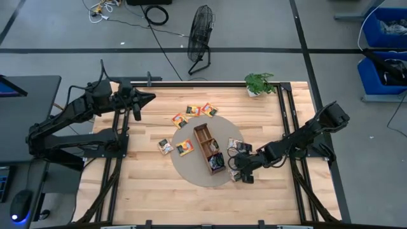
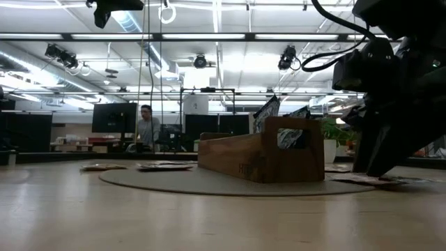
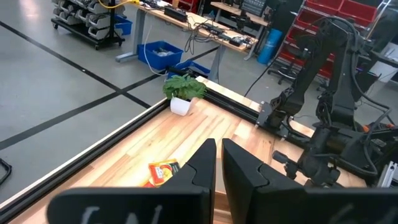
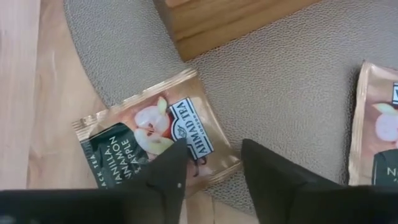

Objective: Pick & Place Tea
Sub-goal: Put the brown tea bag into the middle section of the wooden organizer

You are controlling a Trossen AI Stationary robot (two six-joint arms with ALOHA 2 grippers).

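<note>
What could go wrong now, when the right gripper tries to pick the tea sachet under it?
The sachet lies flat, half on the mat's edge, so the open right gripper may slide over it or pinch the mat. A second sachet and the wooden tray lie close and could be bumped.

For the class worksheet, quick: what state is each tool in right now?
Left tool: nearly shut, empty, raised over the table's far left.
Right tool: open, empty, low over a tea sachet.

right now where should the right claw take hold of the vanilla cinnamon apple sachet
Probably its edge nearest the right claw, coming straight down. The sachet lies flat, half on the mat and half on the table, so its overhanging rim may offer a slight gap.
</note>
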